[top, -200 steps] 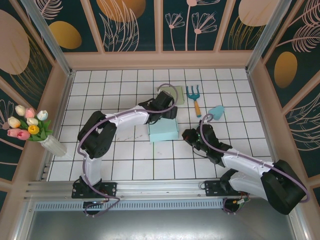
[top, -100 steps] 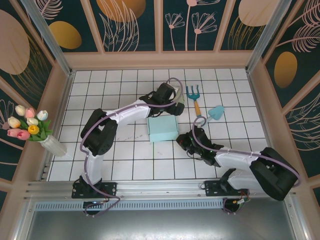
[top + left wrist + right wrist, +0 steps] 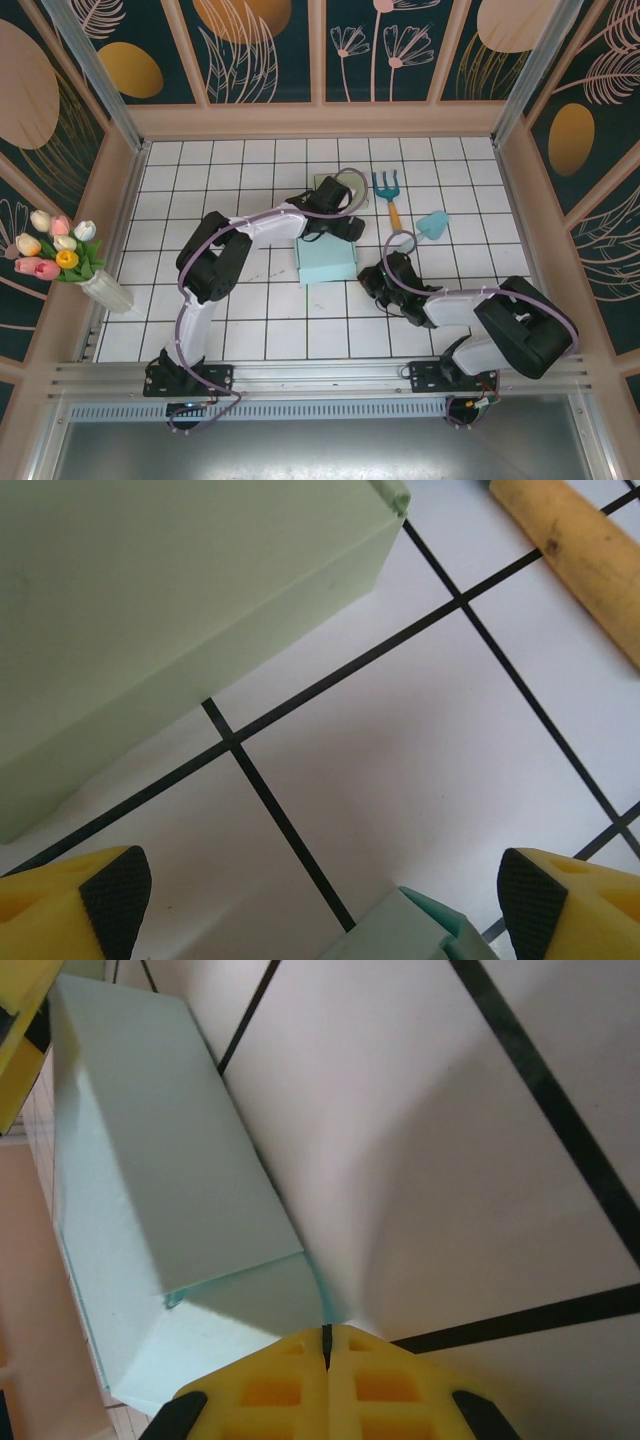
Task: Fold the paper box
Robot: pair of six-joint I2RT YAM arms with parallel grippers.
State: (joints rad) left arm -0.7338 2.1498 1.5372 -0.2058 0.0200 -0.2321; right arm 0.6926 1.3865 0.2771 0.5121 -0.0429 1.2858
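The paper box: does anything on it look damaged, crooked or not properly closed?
The paper box shows no tear or dent. One oddity: in the right wrist view, a corner of its end flap gapes slightly at the seam, perhaps not fully tucked.

— Where did the top camera sit?
— High above the near edge, looking down across the whole tiled surface (image 3: pixel 250 320).
— And the wrist cameras?
— Each pointed down at the tiles from very close. Both caught part of the teal box (image 3: pixel 327 260), which the top view also showed.
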